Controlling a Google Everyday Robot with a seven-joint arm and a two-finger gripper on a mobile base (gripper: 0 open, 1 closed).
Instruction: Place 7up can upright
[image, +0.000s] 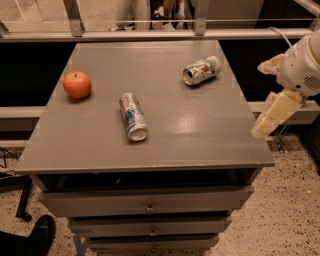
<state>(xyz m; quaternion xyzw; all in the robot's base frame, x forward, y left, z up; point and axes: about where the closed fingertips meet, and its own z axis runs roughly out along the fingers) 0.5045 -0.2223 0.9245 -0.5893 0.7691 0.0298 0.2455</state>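
The 7up can (201, 70) lies sideways on the table (200, 135), jaws off its right edge.

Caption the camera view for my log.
Short silvery-white, green-labelled 7up can lies on its side on the grey table; the cream gripper hangs beyond the table's right edge.
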